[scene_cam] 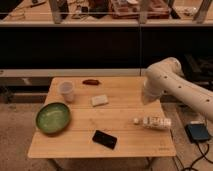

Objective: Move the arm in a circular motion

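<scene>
Over the right edge of the worktop (125,142), far across from the green bowl (52,118), the arm (182,87) reaches in from the lower right. Its thick cream-white segments rise to a rounded, dark-dotted joint, then bend down toward the wood. The pincer (149,96) hangs at the arm's lower end, high above the surface, well to the right of the bowl and a little farther back. Its shape merges with the pale wrist, so I cannot tell whether it is open or closed, and nothing shows in its grip. The bowl sits at the worktop's front left, near the left edge. Just behind the bowl and slightly right stands a clear plastic cup (66,91), upright. Farther back and right of the bowl lies a small reddish-brown item (90,82), close to the far edge. A pale rectangular block (99,100) rests right of the bowl and slightly behind it, about midway across the wood. A flat black device (104,139) lies right of the bowl and nearer the front edge, turned at an angle. Far right of the bowl, a small bottle (152,122) lies on its side below the pincer, apart from it. Beyond the worktop's right edge, farthest from the bowl, a dark box (197,132) sits on the floor with cables trailing from it.
</scene>
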{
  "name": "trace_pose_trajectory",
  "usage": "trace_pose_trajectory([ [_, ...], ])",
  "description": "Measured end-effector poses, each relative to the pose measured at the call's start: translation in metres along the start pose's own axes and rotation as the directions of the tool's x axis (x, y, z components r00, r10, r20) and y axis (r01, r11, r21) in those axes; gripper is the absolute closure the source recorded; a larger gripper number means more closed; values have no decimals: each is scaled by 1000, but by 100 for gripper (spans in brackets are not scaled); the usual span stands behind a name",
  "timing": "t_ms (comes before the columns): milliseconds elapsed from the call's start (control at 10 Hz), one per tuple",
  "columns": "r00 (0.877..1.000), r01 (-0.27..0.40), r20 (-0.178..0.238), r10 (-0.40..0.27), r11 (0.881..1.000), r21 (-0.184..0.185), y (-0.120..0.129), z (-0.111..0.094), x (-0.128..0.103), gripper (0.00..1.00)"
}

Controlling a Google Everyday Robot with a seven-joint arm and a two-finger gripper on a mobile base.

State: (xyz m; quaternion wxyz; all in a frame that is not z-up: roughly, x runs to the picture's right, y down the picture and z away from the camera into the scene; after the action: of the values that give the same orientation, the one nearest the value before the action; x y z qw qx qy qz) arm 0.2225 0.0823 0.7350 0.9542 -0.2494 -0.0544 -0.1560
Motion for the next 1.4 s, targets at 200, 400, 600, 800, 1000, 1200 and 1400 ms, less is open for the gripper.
trace_pose_trajectory([
  [200,1000,-17,0,17,999,-35,43,-2,-19,100],
  [400,1000,-12,8,13,997,-77,86,-4,-57,100],
  [600,999,24,27,-22,996,-91,103,-4,-96,100],
  [800,993,100,68,-94,991,-89,100,-1,-150,100],
  [1000,972,199,140,-187,977,-76,73,6,-203,100],
  [1200,948,262,206,-243,962,-70,39,19,-233,100],
  [1400,922,322,243,-301,945,-50,-11,39,-245,100],
])
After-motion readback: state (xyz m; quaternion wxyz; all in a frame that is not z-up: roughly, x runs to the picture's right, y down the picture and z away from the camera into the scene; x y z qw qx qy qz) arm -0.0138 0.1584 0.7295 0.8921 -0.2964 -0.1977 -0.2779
